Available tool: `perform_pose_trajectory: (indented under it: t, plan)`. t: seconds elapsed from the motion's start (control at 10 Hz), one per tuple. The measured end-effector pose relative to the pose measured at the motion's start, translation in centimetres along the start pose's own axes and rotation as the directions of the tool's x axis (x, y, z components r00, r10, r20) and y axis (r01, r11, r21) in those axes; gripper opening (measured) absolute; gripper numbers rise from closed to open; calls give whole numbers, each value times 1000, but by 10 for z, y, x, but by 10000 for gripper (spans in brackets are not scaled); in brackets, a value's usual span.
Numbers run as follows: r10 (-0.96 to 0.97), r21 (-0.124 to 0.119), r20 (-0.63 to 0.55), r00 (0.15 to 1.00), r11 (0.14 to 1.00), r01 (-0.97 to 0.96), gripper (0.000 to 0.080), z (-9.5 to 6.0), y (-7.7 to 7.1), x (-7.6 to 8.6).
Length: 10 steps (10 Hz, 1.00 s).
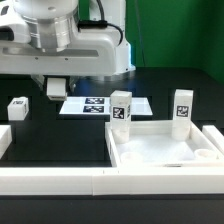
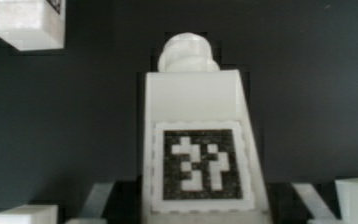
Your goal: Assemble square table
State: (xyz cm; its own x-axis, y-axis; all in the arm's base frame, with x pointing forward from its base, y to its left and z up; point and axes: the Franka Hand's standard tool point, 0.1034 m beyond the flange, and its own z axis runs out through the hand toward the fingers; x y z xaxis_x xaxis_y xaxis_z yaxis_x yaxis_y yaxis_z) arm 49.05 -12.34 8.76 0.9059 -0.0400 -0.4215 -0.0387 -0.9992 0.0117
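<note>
The gripper (image 1: pixel 56 90) hung well apart from the square table (image 1: pixel 150 152), over bare black tabletop (image 1: pixel 45 135); its fingers (image 2: pixel 108 200) clamped a tagged leg (image 2: pixel 202 140) by the side edges.

1 tagged white leg (image 2: pixel 197 120) in claw (image 2: pixel 201 205)

No letters, numbers or brand names are legible in either view. The only printed signs are black-and-white square marker tags.

- Two tags on the first leg (image 1: pixel 120 110).
- One tag on the second leg (image 1: pixel 182 108).
- One tag on the loose leg (image 1: pixel 18 107).
- Tags on the marker board (image 1: pixel 95 105).
- In the wrist view, one tag on the near leg (image 2: pixel 202 110). Its block pattern contains no characters.
</note>
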Motion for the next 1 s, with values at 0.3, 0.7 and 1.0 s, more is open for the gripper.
perform_pose_trajectory:
  t: [0.3, 0.7, 1.0]
  plan:
    - [4, -10, -237, 972, 1000, -7, 285, -14, -10, 9]
    - [2, -35, -441, 898, 999, -19, 285, -28, -10, 26]
    - [-27, -93, -608, 794, 995, -38, 285, -33, -7, 32]
